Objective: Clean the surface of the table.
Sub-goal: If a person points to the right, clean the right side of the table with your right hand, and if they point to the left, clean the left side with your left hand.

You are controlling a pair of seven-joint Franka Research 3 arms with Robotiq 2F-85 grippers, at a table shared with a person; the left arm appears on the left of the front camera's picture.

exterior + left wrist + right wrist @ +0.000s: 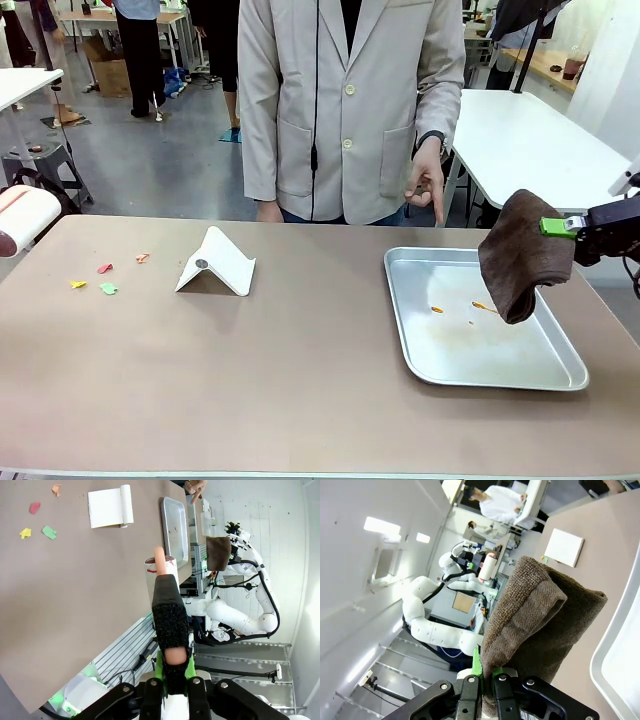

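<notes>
Four small coloured scraps (108,288) lie on the table (300,390), the taupe-brown top that carries the silver tray (500,345). By the look of it, the cleaning is not far along. The scraps sit well to the left of the tray, apart from one another, and nothing touches them. A folded white card (215,265) stands between them and the tray. In the tray lie a few orange-brown smears (437,309); they may be sauce, but that is only a guess. What seems left is to gather or wipe away the scraps, and perhaps to shift the card.

The right gripper (560,226) is clenched on a brown cloth (525,255), which hangs folded over the tray's right part and, as far as can be judged, clear of its floor. The left gripper (172,669), off past the table's edge far to the left of the tray, is clamped on the black foam handle of a roller-like tool (169,605) with a white head. A person's hand (428,185) hangs just behind the tray's far rim, one finger pointing down.

Whether the tool is a lint roller or a brush is hard to tell. In the front view its head is cut by the picture's edge, as is the right arm. The smears are too small to identify
</notes>
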